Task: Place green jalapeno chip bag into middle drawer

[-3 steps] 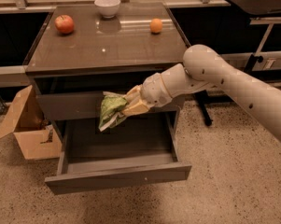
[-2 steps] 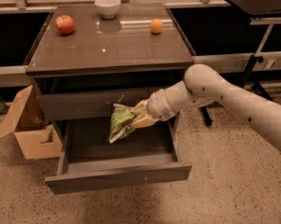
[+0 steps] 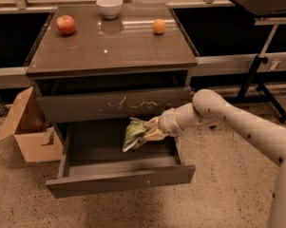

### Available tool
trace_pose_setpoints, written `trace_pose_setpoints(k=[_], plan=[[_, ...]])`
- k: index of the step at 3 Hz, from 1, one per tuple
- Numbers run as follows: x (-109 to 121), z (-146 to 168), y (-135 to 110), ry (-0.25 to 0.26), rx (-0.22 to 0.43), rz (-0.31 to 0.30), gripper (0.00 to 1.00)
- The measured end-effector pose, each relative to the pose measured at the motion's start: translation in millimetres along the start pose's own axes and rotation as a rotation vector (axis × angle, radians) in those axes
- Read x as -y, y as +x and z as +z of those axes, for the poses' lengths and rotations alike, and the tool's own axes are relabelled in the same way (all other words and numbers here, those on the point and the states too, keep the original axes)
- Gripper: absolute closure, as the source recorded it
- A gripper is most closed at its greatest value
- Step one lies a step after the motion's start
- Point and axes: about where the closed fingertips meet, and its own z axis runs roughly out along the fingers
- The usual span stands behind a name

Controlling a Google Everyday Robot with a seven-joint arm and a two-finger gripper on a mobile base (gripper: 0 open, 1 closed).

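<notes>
The green jalapeno chip bag (image 3: 133, 134) is light green and crinkly, held inside the open middle drawer (image 3: 119, 180) at its right side, near the floor of the drawer. My gripper (image 3: 147, 131) reaches in from the right and is shut on the bag's right end. The drawer is pulled well out, its plain grey front panel facing me. The closed drawer front with whitish scratches (image 3: 115, 104) is just above the bag.
A red apple (image 3: 65, 24), a white bowl (image 3: 109, 6) and an orange (image 3: 158, 26) sit on the cabinet top (image 3: 109, 44). An open cardboard box (image 3: 28, 129) stands left of the cabinet. A black stand (image 3: 259, 75) is at the right.
My arm has lowered and moved right and down, carrying the bag from in front of the scratched drawer front into the open drawer.
</notes>
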Motion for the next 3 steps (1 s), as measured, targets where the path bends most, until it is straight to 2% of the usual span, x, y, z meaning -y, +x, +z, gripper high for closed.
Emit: trace_pose_setpoints(k=[1, 2, 3], plan=[[14, 13, 39, 0.031, 0.02, 0.063, 1.0], [33, 32, 85, 0.046, 0.019, 0.157, 0.87], [42, 40, 103, 0.051, 0.013, 0.2, 0.64]])
